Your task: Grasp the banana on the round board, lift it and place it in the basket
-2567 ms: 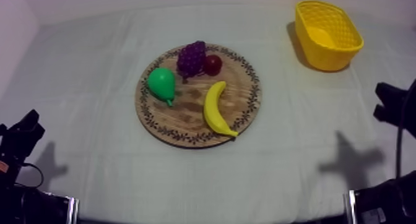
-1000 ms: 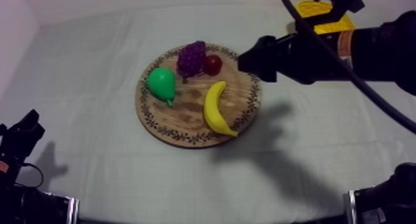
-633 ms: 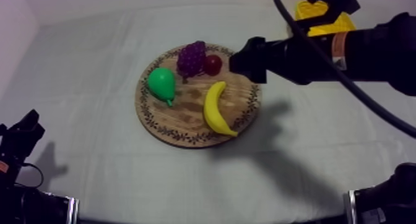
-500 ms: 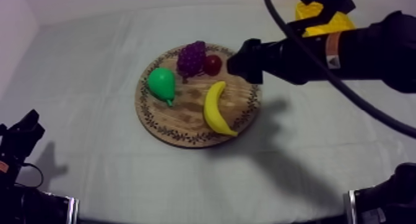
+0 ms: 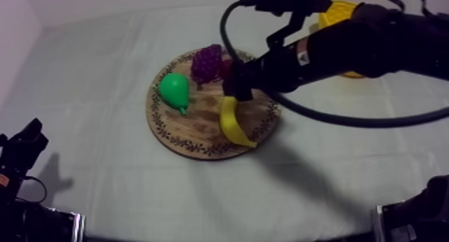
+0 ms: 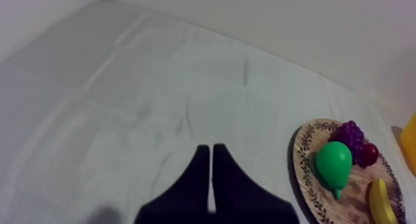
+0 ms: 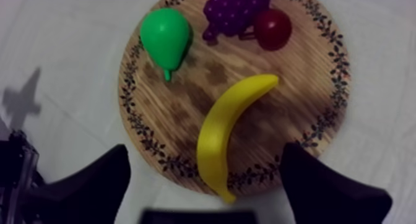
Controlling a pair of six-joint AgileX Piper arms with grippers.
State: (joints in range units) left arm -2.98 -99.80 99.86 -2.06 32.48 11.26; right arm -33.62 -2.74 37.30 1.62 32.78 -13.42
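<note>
Yellow basket (image 5: 336, 12): far right corner of the tabletop, mostly hidden behind the right arm (image 5: 361, 47); contents unclear.
Wooden board (image 5: 175, 132): mid-tabletop, carrying pear (image 5: 175, 89), grapes (image 5: 207, 61), small red fruit (image 7: 272, 28), banana (image 7: 226, 130).
Banana: plain yellow, curved, flat on the board.
Right jaws: spread wide above banana, empty.
Left jaws: pressed together.

No lettering, number, brand or sign can be read on the wooden board (image 5: 200, 134), the yellow basket (image 5: 332, 14) or the cloth (image 5: 100, 91).
</note>
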